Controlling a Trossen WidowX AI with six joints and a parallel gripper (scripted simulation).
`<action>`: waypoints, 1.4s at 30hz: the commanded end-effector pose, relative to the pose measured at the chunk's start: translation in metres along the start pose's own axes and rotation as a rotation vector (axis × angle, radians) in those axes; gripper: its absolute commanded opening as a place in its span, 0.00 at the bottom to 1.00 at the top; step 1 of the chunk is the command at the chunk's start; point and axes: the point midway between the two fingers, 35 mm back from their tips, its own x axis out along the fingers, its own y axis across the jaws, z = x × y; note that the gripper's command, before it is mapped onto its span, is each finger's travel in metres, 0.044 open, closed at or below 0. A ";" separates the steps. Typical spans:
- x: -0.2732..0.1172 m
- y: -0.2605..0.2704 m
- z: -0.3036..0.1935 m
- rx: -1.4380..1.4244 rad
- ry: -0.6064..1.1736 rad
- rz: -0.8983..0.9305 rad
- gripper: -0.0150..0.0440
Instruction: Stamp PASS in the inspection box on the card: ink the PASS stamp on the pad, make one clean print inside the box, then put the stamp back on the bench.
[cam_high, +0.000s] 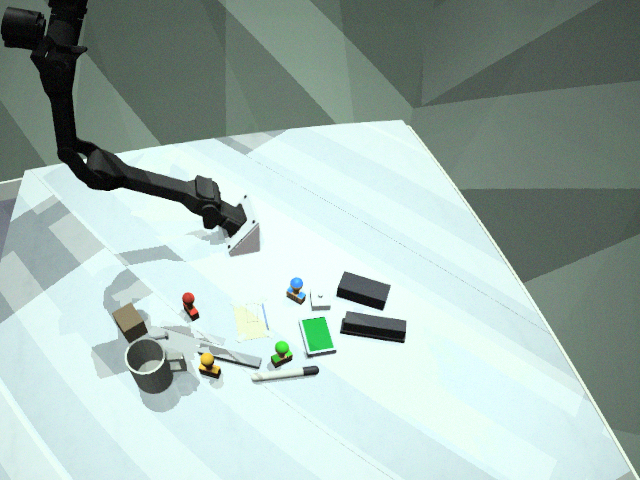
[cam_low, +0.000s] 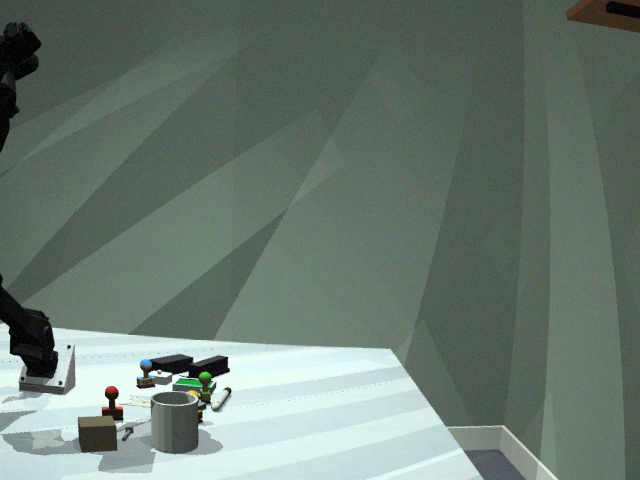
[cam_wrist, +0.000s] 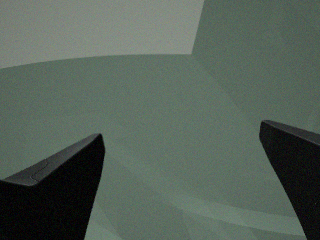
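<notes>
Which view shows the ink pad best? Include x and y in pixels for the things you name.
Top: the pad (cam_high: 316, 334) (cam_low: 189, 383) shows its whole green face and nearly all its rim. Exterior gives a low, foreshortened look, with the green stamp (cam_high: 281, 353) (cam_low: 205, 386) partly in front. Wrist doesn't show it.

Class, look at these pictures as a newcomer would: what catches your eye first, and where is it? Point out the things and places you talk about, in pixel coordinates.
First, probably, the black arm (cam_high: 149, 183) (cam_low: 23, 325), rising from its pale base and reaching off over the bench's edge. Next, the vivid green ink pad (cam_high: 316, 334) (cam_low: 193, 383) among four round-knobbed stamps, and the large grey mug (cam_high: 155, 374) (cam_low: 174, 423) beside a brown block (cam_high: 129, 321) (cam_low: 97, 434).
</notes>
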 end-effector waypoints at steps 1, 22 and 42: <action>0.000 -0.001 0.001 0.000 -0.002 -0.003 0.89; -0.043 -0.248 0.130 -0.071 -0.333 -0.757 0.62; -0.284 -0.457 0.184 0.084 -0.452 -1.776 0.62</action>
